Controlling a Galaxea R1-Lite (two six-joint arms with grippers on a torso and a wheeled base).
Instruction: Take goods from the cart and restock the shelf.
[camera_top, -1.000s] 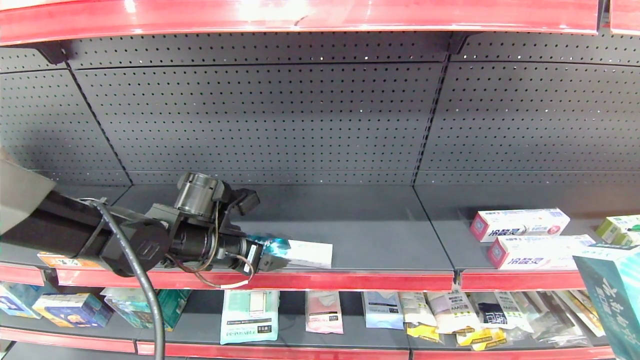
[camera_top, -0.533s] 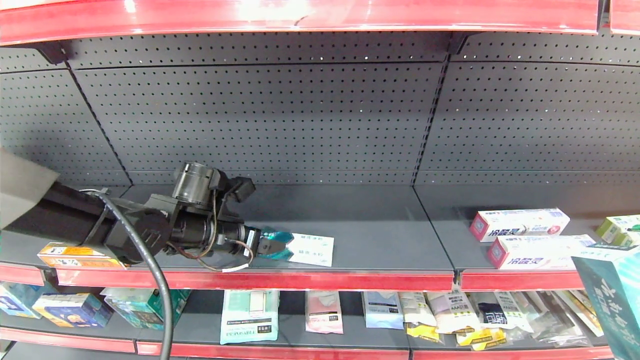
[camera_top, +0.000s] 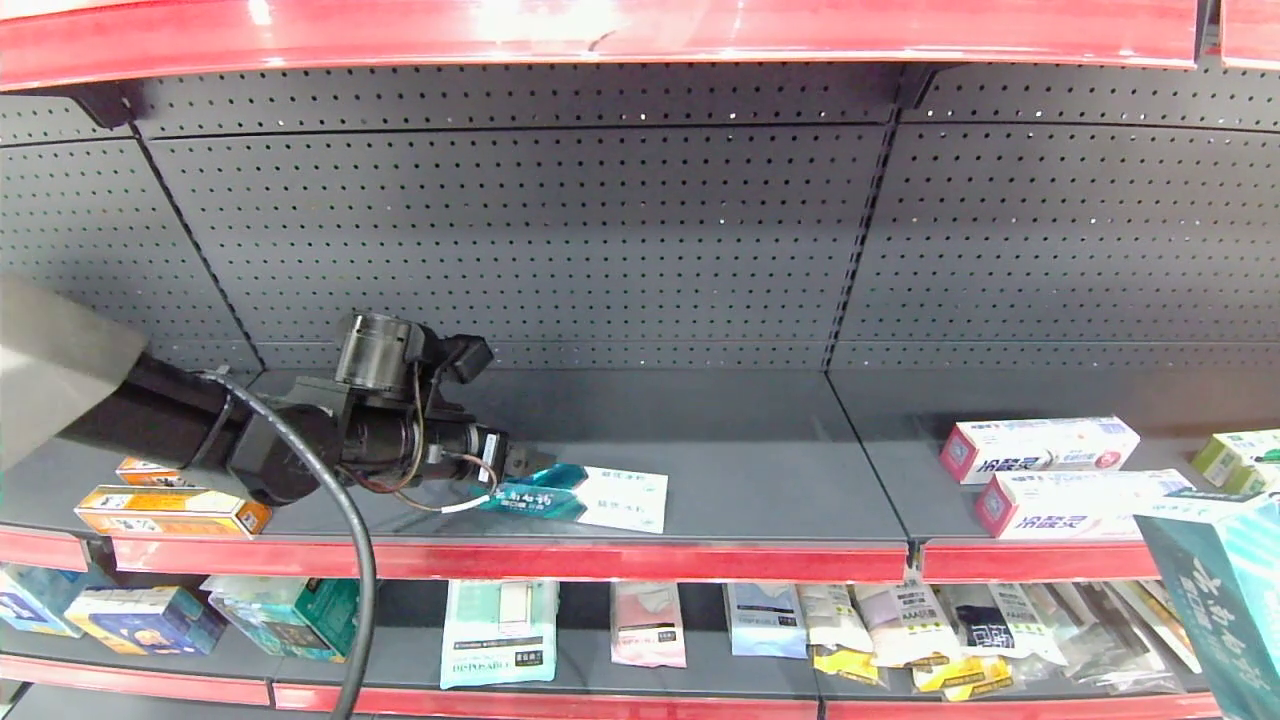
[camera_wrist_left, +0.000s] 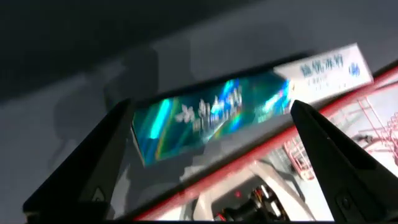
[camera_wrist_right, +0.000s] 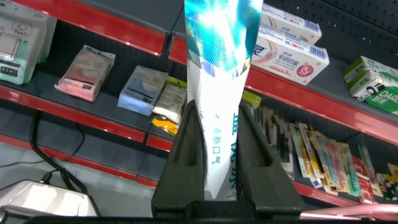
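A teal and white toothpaste box (camera_top: 585, 495) lies flat on the grey middle shelf (camera_top: 740, 460), close to its red front edge. My left gripper (camera_top: 525, 470) hovers just left of the box's teal end, open and apart from it. In the left wrist view the same box (camera_wrist_left: 249, 102) lies beyond the gripper (camera_wrist_left: 211, 106), whose fingers are spread wide. My right gripper (camera_wrist_right: 219, 109) is shut on a second teal and white box (camera_wrist_right: 221, 68), held upright. That box (camera_top: 1220, 600) shows at the lower right of the head view.
Two red and white toothpaste boxes (camera_top: 1040, 445) (camera_top: 1080, 505) and a green box (camera_top: 1235, 455) lie on the right shelf section. Orange boxes (camera_top: 170, 508) sit under my left arm. The lower shelf holds packets (camera_top: 650, 622) and boxes (camera_top: 140, 615). A pegboard wall (camera_top: 560, 230) backs the shelf.
My left gripper has drawn back from the teal and white box to the left. The box stays on the shelf.
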